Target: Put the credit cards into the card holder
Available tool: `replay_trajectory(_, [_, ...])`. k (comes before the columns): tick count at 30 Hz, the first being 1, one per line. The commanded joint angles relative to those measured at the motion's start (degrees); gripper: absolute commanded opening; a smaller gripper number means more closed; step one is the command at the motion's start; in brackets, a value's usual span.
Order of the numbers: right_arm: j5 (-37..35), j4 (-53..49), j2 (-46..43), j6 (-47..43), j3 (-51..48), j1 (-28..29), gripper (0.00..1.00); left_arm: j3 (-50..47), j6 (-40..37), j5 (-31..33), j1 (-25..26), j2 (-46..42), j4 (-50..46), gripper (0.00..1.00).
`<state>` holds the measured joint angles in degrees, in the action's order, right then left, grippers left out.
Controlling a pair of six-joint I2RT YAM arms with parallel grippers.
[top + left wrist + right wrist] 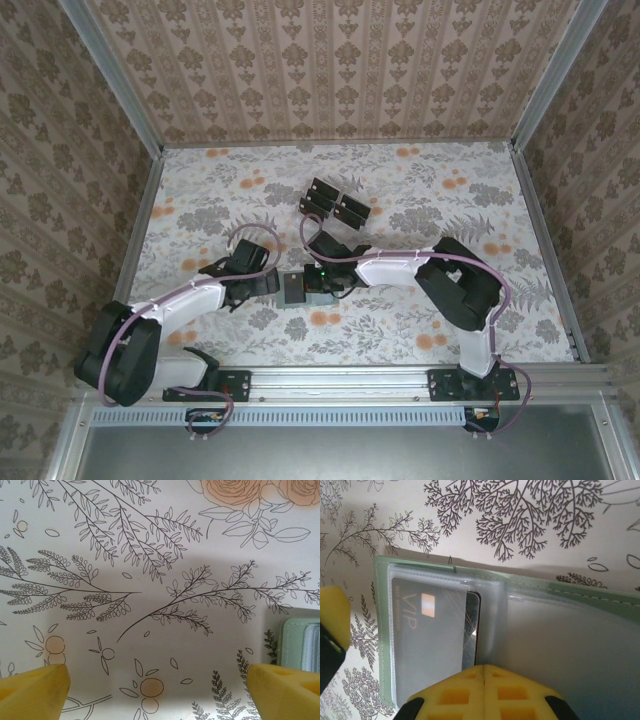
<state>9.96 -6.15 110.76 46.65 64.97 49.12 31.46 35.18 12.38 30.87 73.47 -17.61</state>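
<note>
R pincer (484, 670) – jaws shut, tips at edge of VIP credit card (430, 630), grip on it can't tell | card mostly inside clear sleeve of open card holder (580, 594) | L pincer (160, 692) – wide open, empty, holder just beside one fingertip

The table's (220, 185) middle is taken up by the left arm (190, 300) and right arm (400, 268), met over the card holder (293, 290). A little behind the middle stands the card rack (335, 201), with free passage on both sides. Both far corners are left free.
</note>
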Motion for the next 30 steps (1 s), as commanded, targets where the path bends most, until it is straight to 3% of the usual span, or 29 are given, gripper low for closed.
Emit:
replay_trajectory(1, [0.93, -0.24, 1.65, 0.37, 1.40, 0.40, 0.04, -0.84, 1.09, -0.65, 0.66, 0.84, 0.45, 1.00])
replay_trajectory(11, [2.17, -0.33, -0.41, -0.69, 2.09, 0.39, 0.06, -0.48, 0.65, -0.65, 0.77, 0.63, 0.40, 1.00])
replay_trajectory(22, [-2.04, -9.62, -9.46, -7.41, 4.39, -1.00, 0.31, 1.06, -0.13, -0.36, 0.77, -2.51, -1.92, 1.00])
replay_trajectory(30, [-3.27, -12.89, -6.37, -12.05, 6.29, -1.57, 0.34, 1.14, -0.30, -0.68, 1.03, -4.48, -2.69, 1.00])
